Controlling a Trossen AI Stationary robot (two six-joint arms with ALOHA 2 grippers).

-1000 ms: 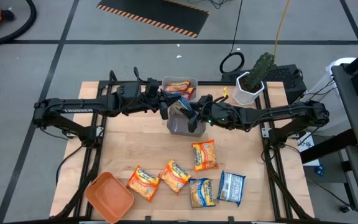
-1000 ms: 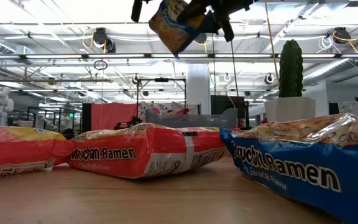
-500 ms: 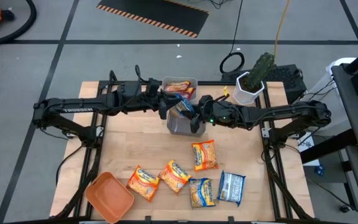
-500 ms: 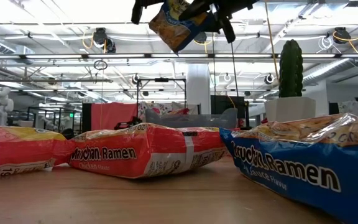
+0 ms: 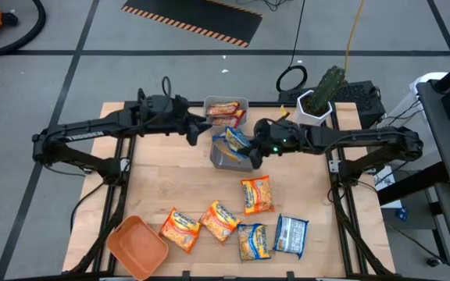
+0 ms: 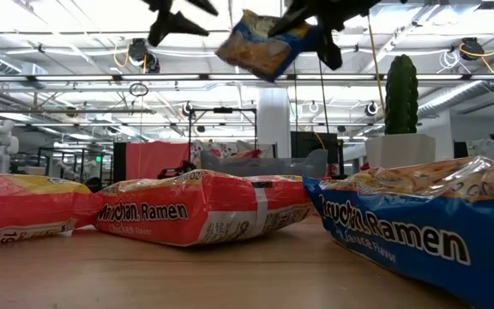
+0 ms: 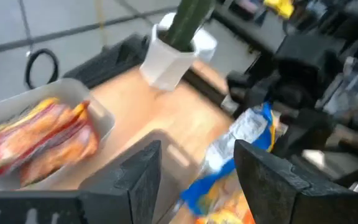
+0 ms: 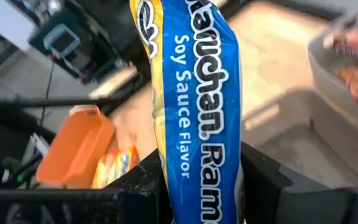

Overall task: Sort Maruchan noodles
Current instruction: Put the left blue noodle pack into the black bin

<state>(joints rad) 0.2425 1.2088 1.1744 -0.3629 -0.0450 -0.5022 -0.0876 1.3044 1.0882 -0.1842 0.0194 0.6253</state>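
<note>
A blue Maruchan packet [image 5: 235, 140] hangs above the grey bin [image 5: 226, 161], with my right gripper [image 5: 251, 148] shut on it. The right wrist view shows its blue "Soy Sauce Flavor" face [image 8: 197, 106] standing between the fingers. My left gripper [image 5: 198, 130] stands open just left of the packet and touches nothing; in the left wrist view the packet [image 7: 241, 140] lies beyond its fingers. A clear bin [image 5: 244, 102] at the far edge holds orange-red packets [image 5: 223, 112]. Several more packets [image 5: 256, 193] lie flat on the near half of the table. My right gripper pinches the blue packet between its two fingers [image 8: 261, 180], across the packet's flat faces at the end nearest the wrist [image 8: 204, 180]. The fingers come from the table's right, slanting a little down, and lie along the packet. It is lifted clear, tilted, over the grey bin.
An orange tray [image 5: 137, 246] sits at the near left corner. A cactus in a white pot [image 5: 317, 105] stands at the far right. Bare wood [image 5: 162, 176] lies left of the grey bin.
My left gripper has opened, let go of the blue packet and drawn back toward the table's left edge. The packet stays in my right gripper, which has rolled and shifted slightly right; the packet now lies flatter and more level than before.
</note>
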